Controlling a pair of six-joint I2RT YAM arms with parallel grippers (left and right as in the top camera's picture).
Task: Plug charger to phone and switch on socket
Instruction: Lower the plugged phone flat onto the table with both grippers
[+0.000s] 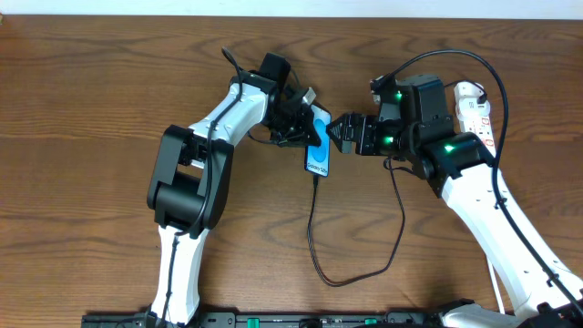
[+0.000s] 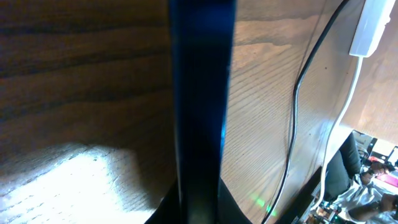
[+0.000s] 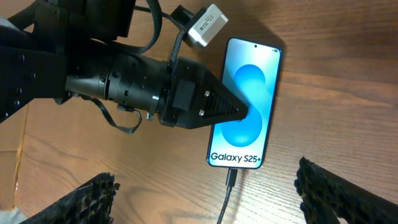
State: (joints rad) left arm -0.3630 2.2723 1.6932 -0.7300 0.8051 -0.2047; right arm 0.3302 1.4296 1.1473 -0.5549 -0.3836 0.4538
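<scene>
The power strip (image 1: 475,107) lay behind my spread right gripper (image 1: 339,130), toward the desk's right edge, nearer that arm; my left gripper (image 1: 308,130) pinched the Galaxy S25+ phone (image 1: 320,153).

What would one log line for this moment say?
left gripper: shut on phone | right gripper: open | charger: in phone | socket: untouched

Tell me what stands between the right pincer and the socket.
The right pincer points away from the socket, toward the phone. The arm's own wrist housing sits between pincer and socket. Nothing else visible stands in the way.
</scene>
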